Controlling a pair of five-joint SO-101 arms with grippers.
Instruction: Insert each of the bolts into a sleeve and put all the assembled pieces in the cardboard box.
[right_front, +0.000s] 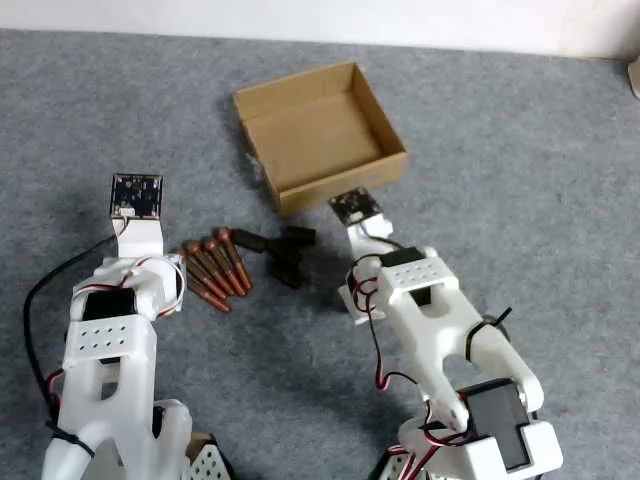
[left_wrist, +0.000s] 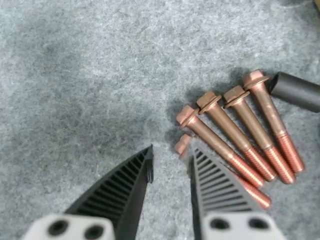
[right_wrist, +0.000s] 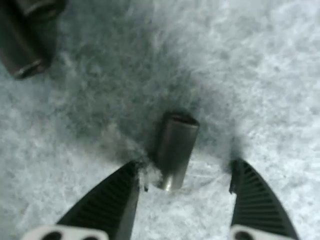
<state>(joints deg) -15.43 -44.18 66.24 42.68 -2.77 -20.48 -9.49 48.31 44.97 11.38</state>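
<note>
- The bolts (right_front: 215, 268) lie side by side in a tidy row on the grey carpet (right_front: 520, 200), with the heads all at one end. I think they were laid out like this so they can be taken one at a time.
- The dark sleeves (right_front: 282, 252) are in a small heap just beside the bolts, between the two arms.
- The cardboard box (right_front: 315, 135) stands beyond the sleeves with its open side up, near to both arms. No finished piece is in it (so the task seems to be at its very beginning).
- The left claw (left_wrist: 171, 159) points down at the carpet just beside the bolt heads.
  - Its fingers are only a little apart, with a narrow gap, and they hold nothing.
  - One finger hides part of the shaft of the nearest bolt (left_wrist: 183, 145). I cannot tell if it touches it.
- The right claw (right_wrist: 185, 172) is partly open around a single sleeve (right_wrist: 175, 145), which lies apart from the heap.
  - This sleeve is between the fingers, very close to one fingertip and well apart from the other.
  - It is not pinched yet.
- In my judgement each arm stands over its own part, the left over a bolt and the right over a sleeve, so that the two parts can later be brought together.
</note>
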